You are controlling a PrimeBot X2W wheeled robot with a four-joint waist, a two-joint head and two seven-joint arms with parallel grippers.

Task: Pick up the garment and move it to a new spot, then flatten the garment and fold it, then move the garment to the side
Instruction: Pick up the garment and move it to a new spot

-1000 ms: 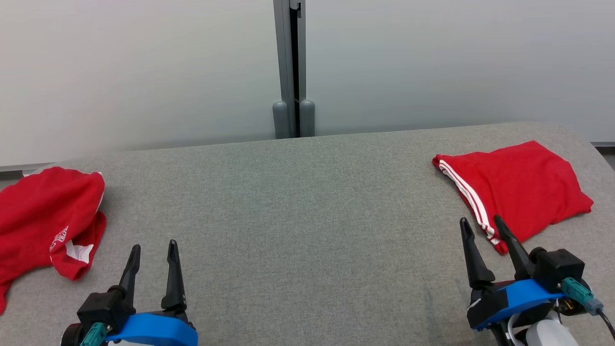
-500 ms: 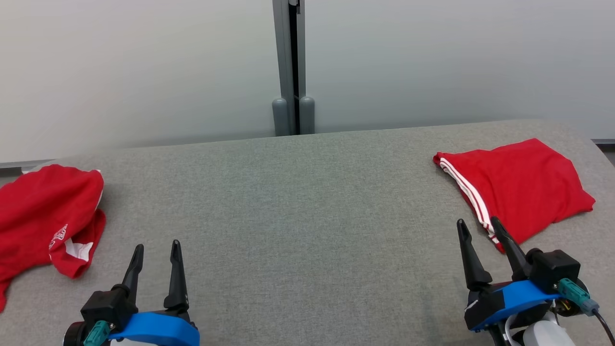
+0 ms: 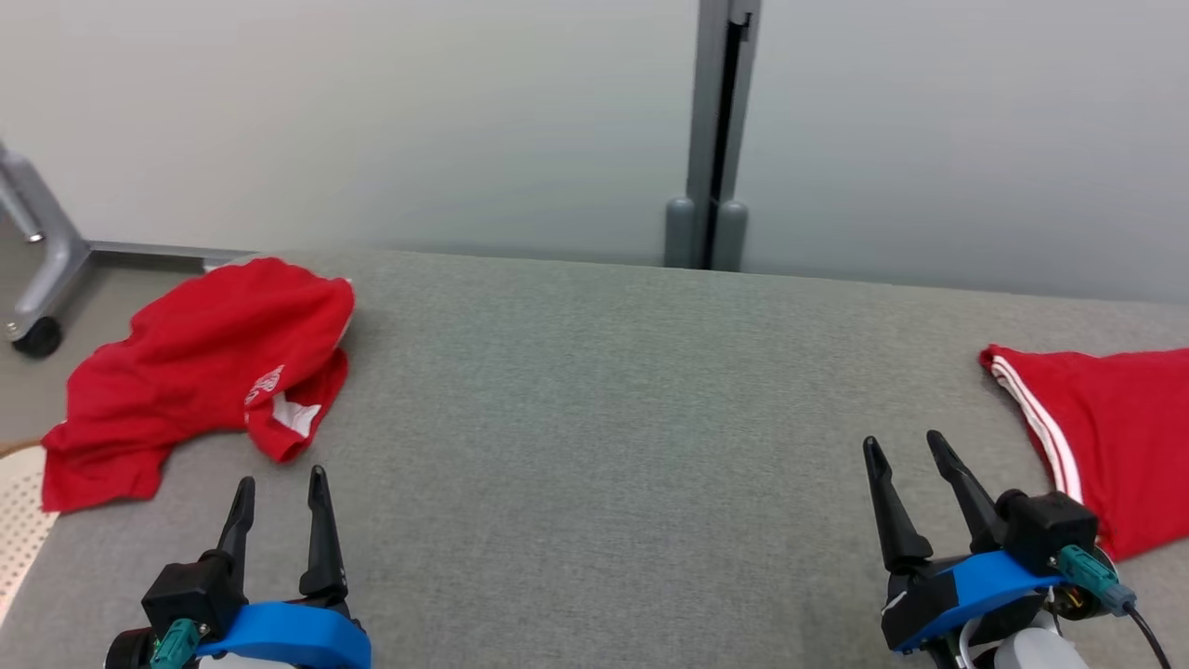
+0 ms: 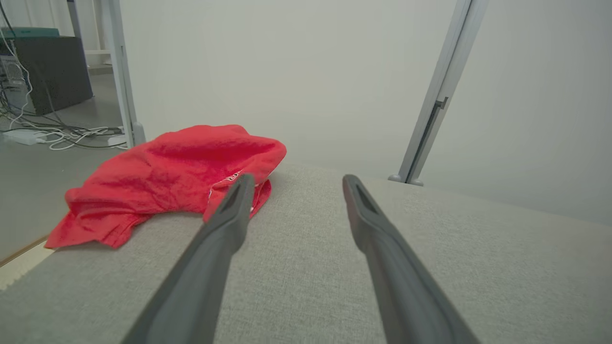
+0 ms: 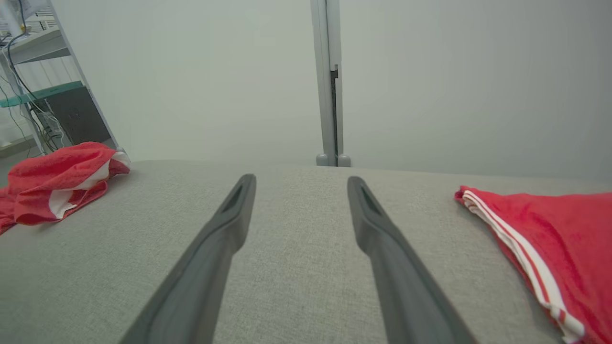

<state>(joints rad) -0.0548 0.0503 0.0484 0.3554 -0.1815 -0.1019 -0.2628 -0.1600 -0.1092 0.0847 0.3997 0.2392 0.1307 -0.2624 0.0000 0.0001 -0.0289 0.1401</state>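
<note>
Crumpled red cloth garment (image 3: 200, 372) lies upper left on the grey fabric counter (image 3: 604, 418). A folded red white-striped garment (image 3: 1105, 437) lies at the right edge. Left jaws and right jaws, in the lower corners, are open and empty.

Two red garments (image 3: 204, 372) (image 3: 1115, 437), two hands (image 3: 281, 478) (image 3: 902, 440)

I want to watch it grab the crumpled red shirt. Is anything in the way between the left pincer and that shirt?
Nothing visible is. The left pincer is open, and just grey table lies between it and the crumpled red shirt, which sits ahead, a bit to its left.
</note>
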